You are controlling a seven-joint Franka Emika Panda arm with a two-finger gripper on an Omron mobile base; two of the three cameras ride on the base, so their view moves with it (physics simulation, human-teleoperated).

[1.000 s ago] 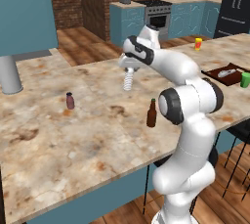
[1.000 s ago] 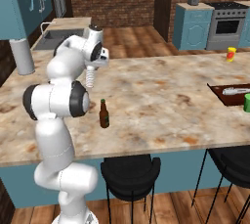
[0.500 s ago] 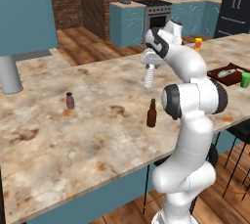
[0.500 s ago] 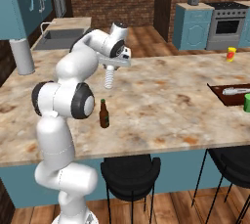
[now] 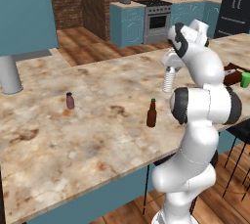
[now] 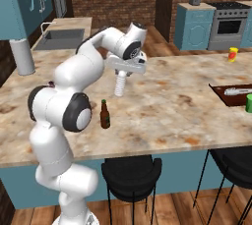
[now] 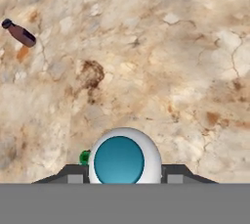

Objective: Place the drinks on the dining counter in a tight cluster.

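Fingers [image 6: 121, 73] are pinching the light, slippery, easily dented water bottle [image 6: 119, 84] near its cap, hanging it over the bench [image 6: 172, 106]

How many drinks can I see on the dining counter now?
3: the brown bottle stands near the front edge, the maroon bottle stands far to its left, and the water bottle hangs in the gripper above the counter.

Brown bottle [image 5: 152, 114] between maroon bottle [image 5: 70, 101] and arm
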